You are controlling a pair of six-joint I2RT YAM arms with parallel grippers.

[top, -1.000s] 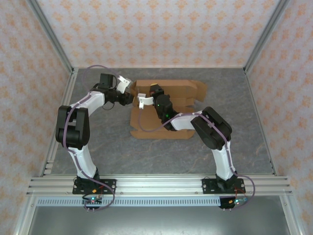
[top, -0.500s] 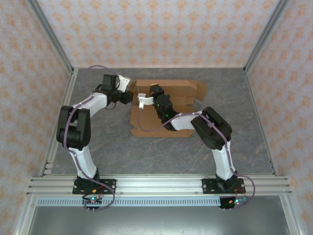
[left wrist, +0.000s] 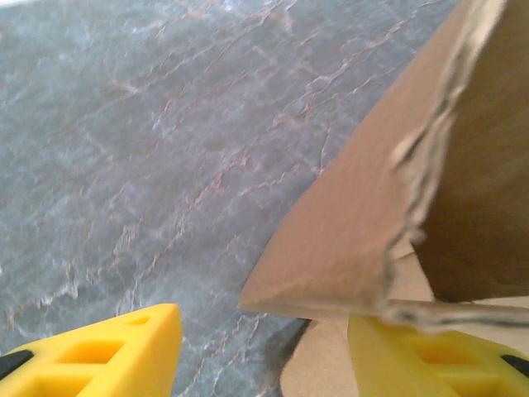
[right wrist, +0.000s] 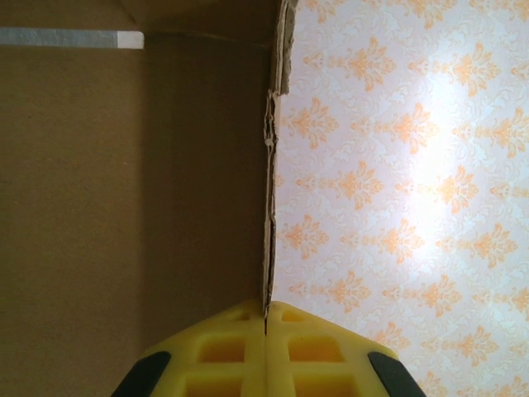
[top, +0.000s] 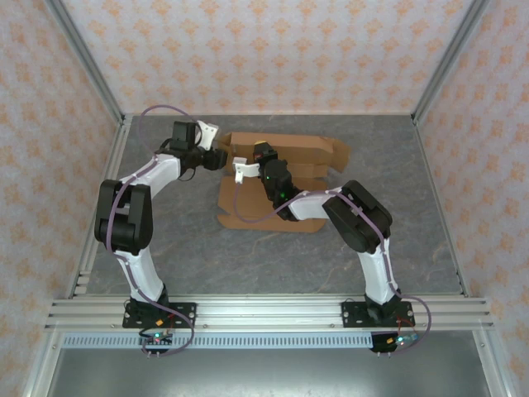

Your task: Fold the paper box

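My left arm stretches toward the far side of the desk (top: 190, 248). Its hand (top: 216, 157) is spread wide, and a corner of the paper box (top: 302, 150) sits between its fingers. The box lies mid-desk near the far edge. My right arm bends left, and its hand (top: 241, 169) is pinched on an upright cardboard edge.

No legible text, labels, brands or numbers anywhere, paper box (top: 302, 151) plain unprinted brown cardboard
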